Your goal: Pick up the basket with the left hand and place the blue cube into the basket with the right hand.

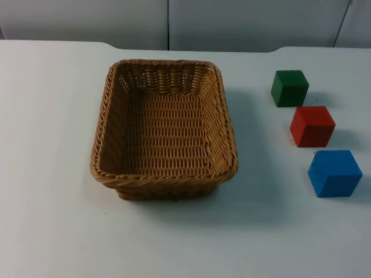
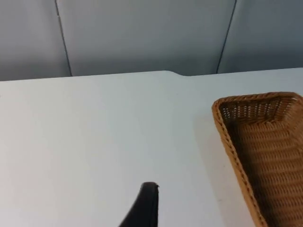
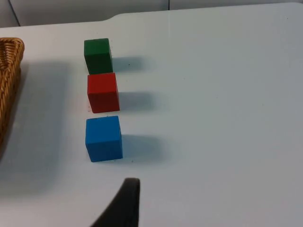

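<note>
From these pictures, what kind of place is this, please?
Probably a robot test bench, not a home: a bare white table top ending at a grey partition wall, with only a wicker basket and three plain cubes, green, red and blue, in a row.

A rectangular woven wicker basket [image 1: 164,132] is sitting upright and empty on the white bench [image 1: 52,231], its long side running away from the camera. A blue cube [image 1: 334,173] is resting flat on the bench well apart from the basket, on its right.
</note>
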